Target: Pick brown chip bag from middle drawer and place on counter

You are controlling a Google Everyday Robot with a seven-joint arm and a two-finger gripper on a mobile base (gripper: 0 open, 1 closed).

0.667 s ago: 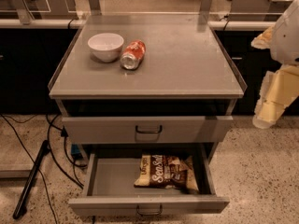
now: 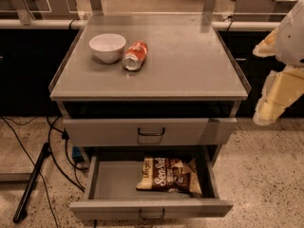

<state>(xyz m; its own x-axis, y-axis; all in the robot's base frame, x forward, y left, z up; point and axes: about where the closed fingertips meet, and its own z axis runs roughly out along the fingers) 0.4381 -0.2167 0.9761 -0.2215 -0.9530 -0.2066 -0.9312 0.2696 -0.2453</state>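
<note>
Your arm [image 2: 290, 32] hangs at 3 o'clock, right of the cabinet, with the gripper [image 2: 278, 96] above counter [image 2: 190, 65] level; open or closed, you cannot tell. At 11 o'clock sit a white bowl [image 2: 107, 47] and a tipped soda can [image 2: 135, 55]. At 6 o'clock the brown chip bag [image 2: 170, 175] lies in the open middle drawer [image 2: 114, 182].
</note>
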